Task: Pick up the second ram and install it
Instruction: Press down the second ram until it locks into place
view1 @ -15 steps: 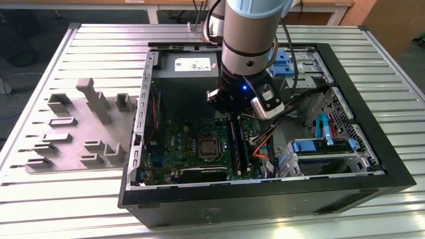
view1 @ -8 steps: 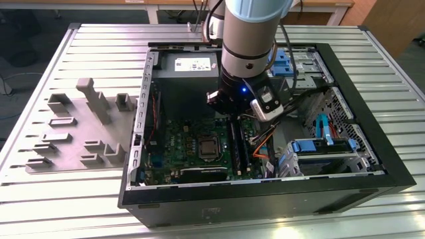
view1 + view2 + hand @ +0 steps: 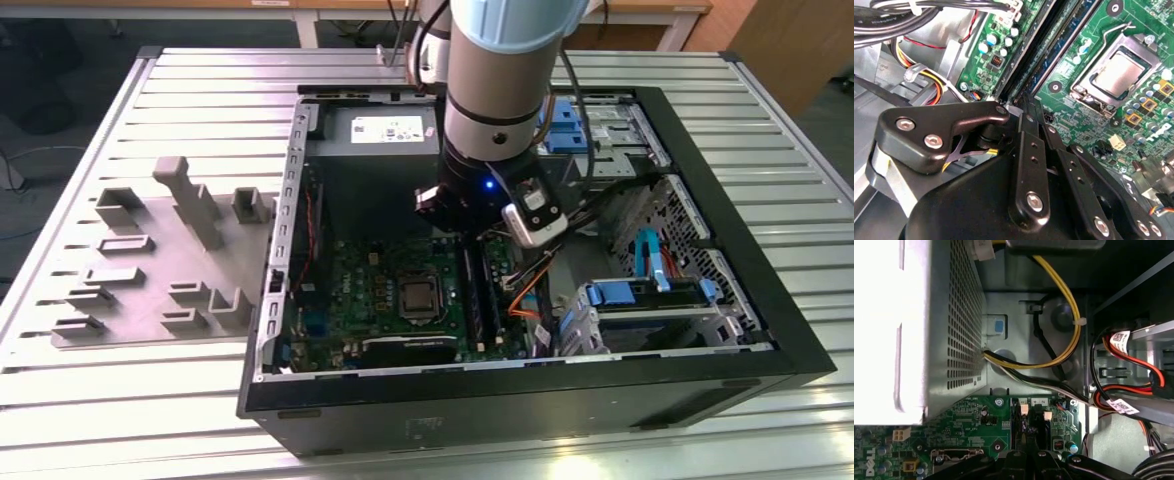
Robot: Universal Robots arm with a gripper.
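Note:
My gripper [image 3: 467, 235] hangs inside the open computer case, over the far end of the memory slots [image 3: 477, 290] on the green motherboard [image 3: 380, 300]. In both wrist views its black fingers [image 3: 1026, 130] [image 3: 1024, 450] are pressed together into one thin tip, with nothing visible between them. That tip sits right at the end of the slots [image 3: 1024, 422], touching or just above them. A slim blue-green stick, the ram [image 3: 1069, 42], lies along one slot. I cannot tell whether it is fully seated.
The processor socket [image 3: 1116, 75] lies beside the slots. A perforated metal power supply [image 3: 929, 330] and yellow, black and red cables [image 3: 1064, 340] crowd the far end. A drive cage with blue tabs [image 3: 641, 300] fills the exterior view's right. A grey holder fixture [image 3: 160, 260] stands outside the case.

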